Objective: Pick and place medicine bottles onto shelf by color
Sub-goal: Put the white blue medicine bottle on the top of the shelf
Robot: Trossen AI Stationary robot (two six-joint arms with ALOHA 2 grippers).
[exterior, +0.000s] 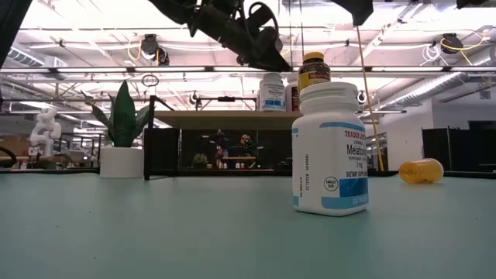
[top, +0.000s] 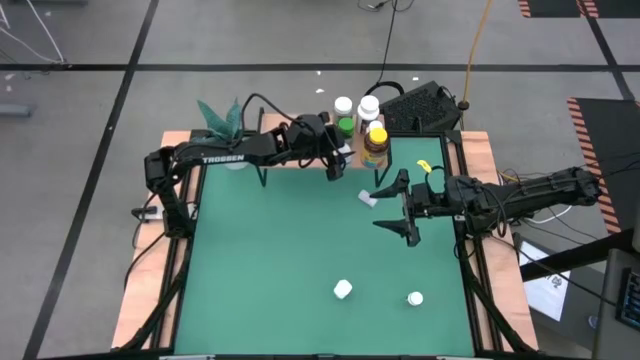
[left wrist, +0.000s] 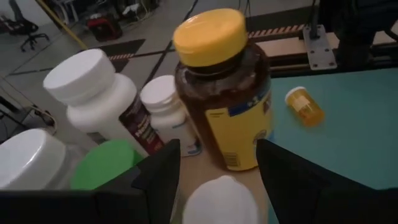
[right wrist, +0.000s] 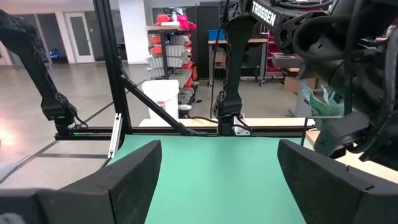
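Note:
The shelf (top: 300, 160) stands at the table's far edge and carries several medicine bottles: an amber one with a yellow cap (left wrist: 221, 93), white ones (left wrist: 93, 93) and a green-capped one (left wrist: 106, 165). My left gripper (top: 337, 165) reaches over the shelf's right part. A white-capped bottle (left wrist: 221, 200) sits between its fingers, just in front of the amber bottle. My right gripper (top: 397, 207) hovers open over the table's right side with nothing in it. An orange bottle (top: 426, 166) lies on the table by the shelf's right end. My left gripper has the white-capped bottle between its two fingers (left wrist: 158, 180), one on either side of it. Only the bottle's cap (left wrist: 217, 193) shows; the place of contact lies below the picture's edge. The fingers come slanting down from the table's left side.
A potted plant (top: 222, 118) stands at the shelf's left end. A small white bottle (top: 365, 197) lies near my right gripper. Two more white bottles (top: 343, 290) (top: 415, 298) stand or lie near the table's front. The table's left and middle hold nothing else.

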